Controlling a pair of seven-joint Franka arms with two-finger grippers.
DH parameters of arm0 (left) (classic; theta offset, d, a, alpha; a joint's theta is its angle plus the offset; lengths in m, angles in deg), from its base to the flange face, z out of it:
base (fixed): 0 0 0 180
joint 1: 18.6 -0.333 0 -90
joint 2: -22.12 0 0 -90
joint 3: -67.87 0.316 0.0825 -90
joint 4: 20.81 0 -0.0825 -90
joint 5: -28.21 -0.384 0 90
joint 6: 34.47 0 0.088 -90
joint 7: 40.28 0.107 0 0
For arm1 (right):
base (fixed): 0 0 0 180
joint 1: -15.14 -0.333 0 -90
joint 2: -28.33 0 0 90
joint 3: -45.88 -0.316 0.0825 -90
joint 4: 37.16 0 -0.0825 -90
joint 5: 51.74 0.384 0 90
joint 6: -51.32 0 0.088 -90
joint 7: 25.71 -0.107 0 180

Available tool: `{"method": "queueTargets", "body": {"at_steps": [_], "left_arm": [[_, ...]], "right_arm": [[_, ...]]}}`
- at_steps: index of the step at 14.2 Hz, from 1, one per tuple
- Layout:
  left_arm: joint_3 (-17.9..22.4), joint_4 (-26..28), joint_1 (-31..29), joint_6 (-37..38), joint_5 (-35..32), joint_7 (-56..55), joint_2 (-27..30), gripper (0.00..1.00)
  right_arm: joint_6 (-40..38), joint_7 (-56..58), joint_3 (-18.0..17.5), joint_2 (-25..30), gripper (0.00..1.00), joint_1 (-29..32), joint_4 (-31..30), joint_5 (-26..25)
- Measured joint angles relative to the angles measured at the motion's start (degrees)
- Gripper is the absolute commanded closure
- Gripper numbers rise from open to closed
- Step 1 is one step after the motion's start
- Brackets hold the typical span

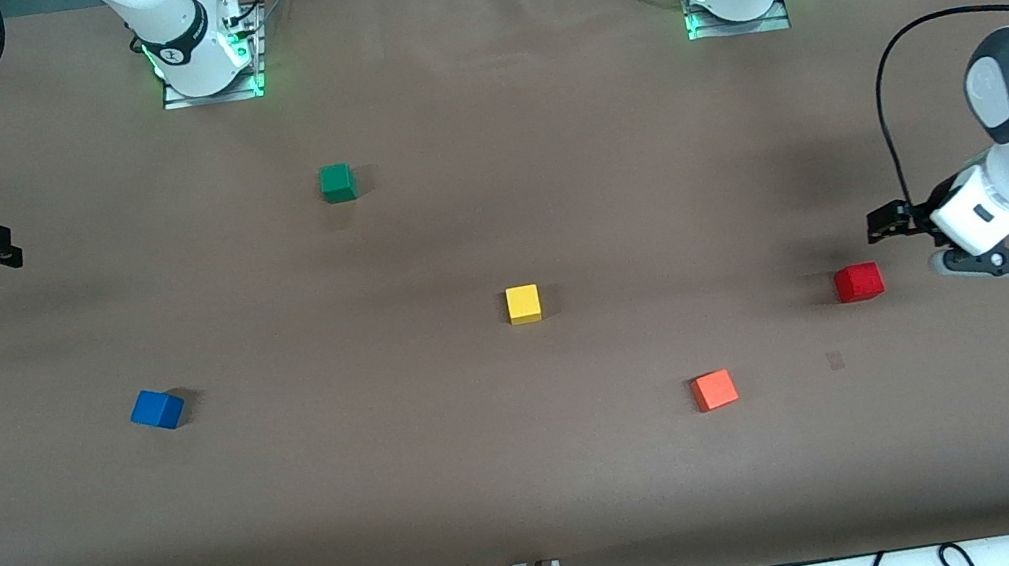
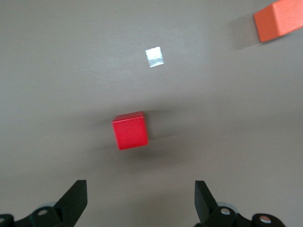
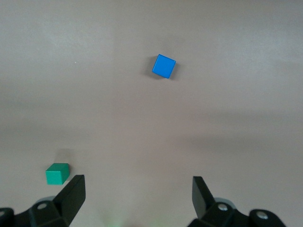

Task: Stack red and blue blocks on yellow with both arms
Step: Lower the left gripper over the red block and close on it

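yellow cube (image 1: 523,303) sits mid-table, nothing on it. red cube (image 1: 858,282) lies toward the left arm's end, just beside the left gripper (image 1: 889,220), whose fingers are spread apart. blue cube (image 1: 156,409) lies toward the right arm's end; the right gripper (image 1: 3,251), fingers apart, hovers near that table edge.

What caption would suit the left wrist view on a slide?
Open left claw above the brown table, with a red block ahead and an orange block nearby.
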Motion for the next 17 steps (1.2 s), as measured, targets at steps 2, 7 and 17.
{"method": "queueTargets", "body": {"at_steps": [2,7,17], "left_arm": [[1.51,0.00,4.07,0.06,-0.02,-4.06,0.06,0.00],[6.46,0.98,7.96,-0.01,0.25,-3.61,0.13,0.00],[10.13,2.72,7.31,-15.57,2.93,4.20,-9.33,0.00]], "right_arm": [[0.00,0.00,0.00,-0.01,0.00,0.00,0.00,0.00],[0.00,0.00,0.00,-0.01,0.00,0.00,0.01,0.00],[0.00,0.00,0.00,-0.01,0.00,0.00,0.04,0.00]]}}
